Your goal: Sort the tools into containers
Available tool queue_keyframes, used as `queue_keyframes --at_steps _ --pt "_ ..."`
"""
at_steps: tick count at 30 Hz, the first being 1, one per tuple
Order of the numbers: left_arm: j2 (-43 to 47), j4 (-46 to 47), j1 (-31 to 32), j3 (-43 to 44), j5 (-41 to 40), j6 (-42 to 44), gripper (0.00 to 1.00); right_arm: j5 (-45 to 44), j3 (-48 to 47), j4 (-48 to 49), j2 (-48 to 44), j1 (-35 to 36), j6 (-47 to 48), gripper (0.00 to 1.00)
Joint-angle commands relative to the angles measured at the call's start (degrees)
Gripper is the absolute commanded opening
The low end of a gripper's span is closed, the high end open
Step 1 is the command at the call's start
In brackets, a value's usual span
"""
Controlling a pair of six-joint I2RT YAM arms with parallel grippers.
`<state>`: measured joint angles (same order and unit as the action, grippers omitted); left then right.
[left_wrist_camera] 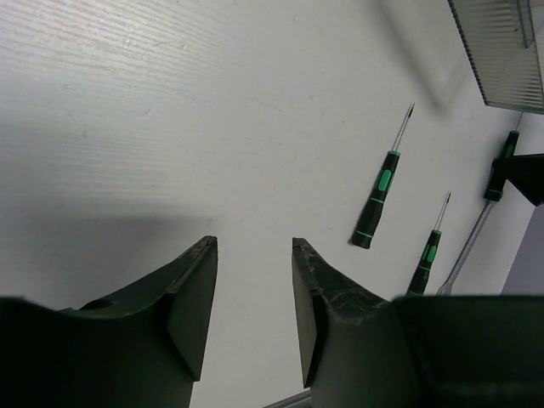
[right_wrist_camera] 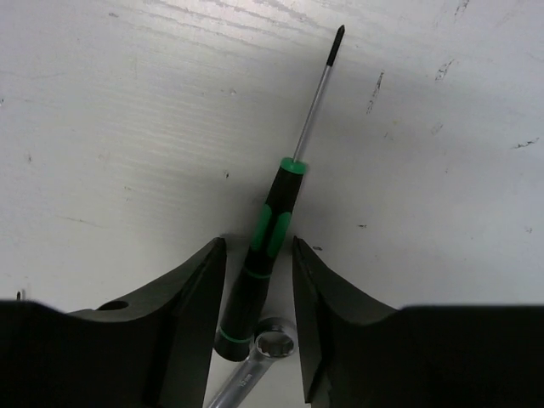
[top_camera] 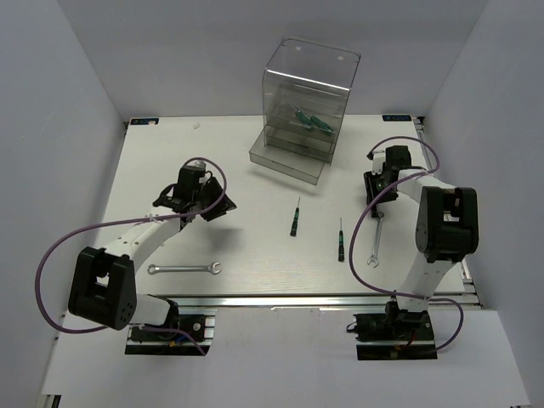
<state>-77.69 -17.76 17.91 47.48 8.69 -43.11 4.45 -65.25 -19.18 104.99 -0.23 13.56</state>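
Partway: two stowed screwdrivers (top_camera: 310,121) in cabinet (top_camera: 331,72) at 12 o'clock; two loose screwdrivers (top_camera: 295,219) mid-tabletop (top_camera: 255,191), wrenches (top_camera: 184,269) at 7 and 4 o'clock unsorted; right end effector (right_wrist_camera: 259,280) narrowed astride fifth screwdriver (right_wrist_camera: 270,221), clamp unclear; left end effector (left_wrist_camera: 253,289) half-open, empty.

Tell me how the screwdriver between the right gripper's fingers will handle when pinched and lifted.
The screwdriver likely stays stiff: straight thin shaft, solid handle. Its round handle may roll on the table if pushed from one side first. It looks light, so lifting should be easy, though the wrench beside its butt might get nudged.
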Motion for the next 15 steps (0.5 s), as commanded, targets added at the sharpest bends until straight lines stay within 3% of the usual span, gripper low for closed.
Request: queue_keyframes --at_steps 1,8,12,15 --pt "1.1 -1.7 0.1 4.0 -1.0 2.5 0.51 -1.0 -0.4 1.5 1.1 0.1 -2.1 0.42" --pt "-0.6 -4.4 0.5 5.8 -2.6 3.1 0.44 1.4 0.0 0.5 0.8 0.1 -3.3 0.1" --pt "-2.3 -4.7 4.5 8.1 -4.0 5.3 0.44 11.1 -1.9 -1.6 -1.8 0.1 1.5 0.0" --pt "-5.2 -5.7 7.2 10.1 -5.2 7.3 0.45 18.9 -5.2 -2.9 -4.2 0.1 5.8 0.0"
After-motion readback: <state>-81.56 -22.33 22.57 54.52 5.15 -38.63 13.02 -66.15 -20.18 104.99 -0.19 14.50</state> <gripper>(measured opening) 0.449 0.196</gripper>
